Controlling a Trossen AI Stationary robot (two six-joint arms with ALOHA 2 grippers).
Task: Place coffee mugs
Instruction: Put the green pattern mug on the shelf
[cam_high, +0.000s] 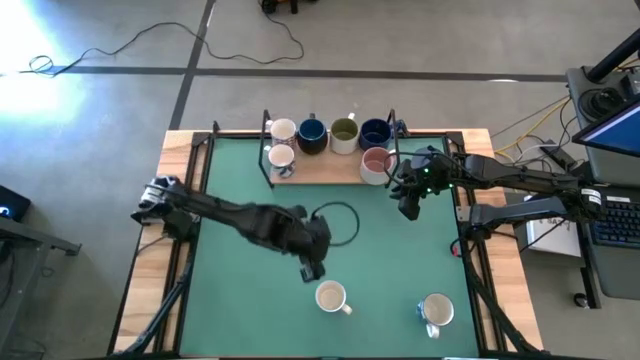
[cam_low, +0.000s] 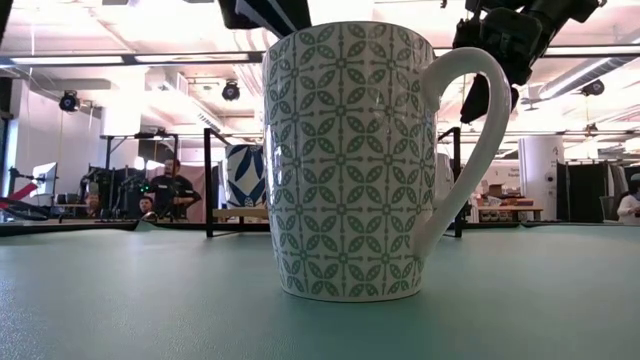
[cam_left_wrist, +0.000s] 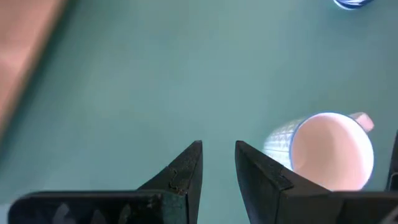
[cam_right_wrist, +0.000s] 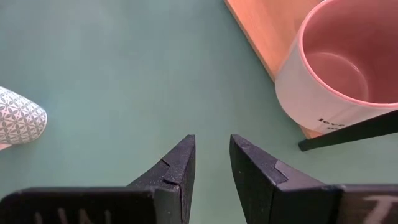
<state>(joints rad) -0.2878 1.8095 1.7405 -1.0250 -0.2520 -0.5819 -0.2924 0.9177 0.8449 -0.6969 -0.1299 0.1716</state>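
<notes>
Seen from above, six coffee mugs stand on a wooden board (cam_high: 320, 170) at the upper centre of the green bench (cam_high: 230, 300): a white pair at the left end, then a dark blue mug (cam_high: 312, 135), an olive-lined mug (cam_high: 344, 133), a second dark blue mug (cam_high: 374, 133) and a pink-lined mug (cam_high: 375, 165) at the right end. Two mugs remain loose in the lower part of the frame: a green-patterned white mug (cam_high: 331, 297) at lower centre and a blue-marked white mug (cam_high: 437, 312) at lower right. The left gripper (cam_high: 311, 268) sits just above and slightly left of the patterned mug, apart from it, its fingers (cam_left_wrist: 186, 171) set narrow and holding nothing; in the left wrist view the mug (cam_left_wrist: 323, 152) stands upright, off to the right of the fingers rather than between them, its handle pointing toward the upper right of that frame. The right gripper (cam_high: 408, 205) hovers just below and right of the pink-lined mug (cam_right_wrist: 339, 68), fingers narrow and empty, over bare bench beside the board's edge. Assessment: the left arm is clearly the nearer to the patterned mug, while the right arm is far from both loose mugs. The coming grasp appears to depend on the left gripper shifting sideways and widening, since the mug lies outside the present finger line and the gap looks too narrow for its rim.
</notes>
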